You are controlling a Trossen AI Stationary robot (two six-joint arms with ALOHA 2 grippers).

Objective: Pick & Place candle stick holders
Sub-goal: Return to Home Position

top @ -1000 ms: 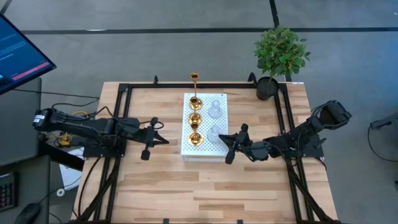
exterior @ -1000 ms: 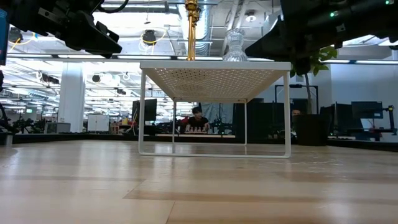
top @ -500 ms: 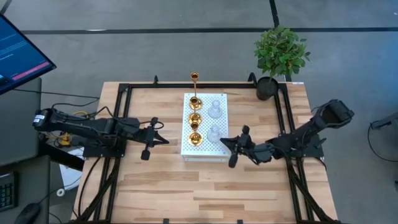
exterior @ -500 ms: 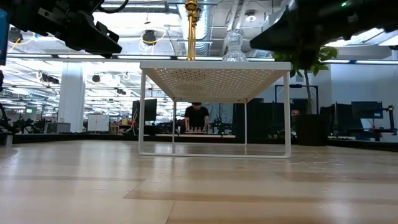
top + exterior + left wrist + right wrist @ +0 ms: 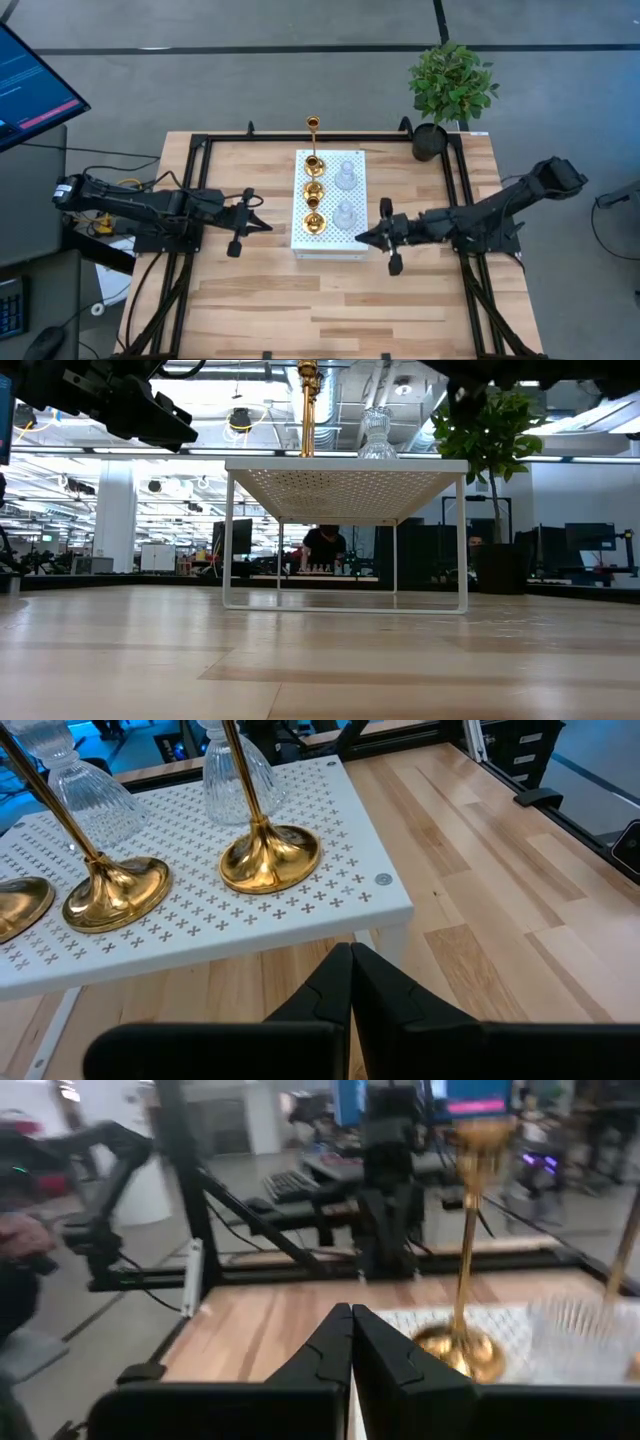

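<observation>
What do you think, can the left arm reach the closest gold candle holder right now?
Probably yes. The left gripper hangs beside the white shelf with nothing between it and the nearest gold candle holder. It is shut, though, so it must open first.

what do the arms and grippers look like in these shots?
The left arm and right arm are matte black, built of slim jointed links. The left gripper and right gripper each have two black wedge-shaped fingers. No markings legible.
</observation>
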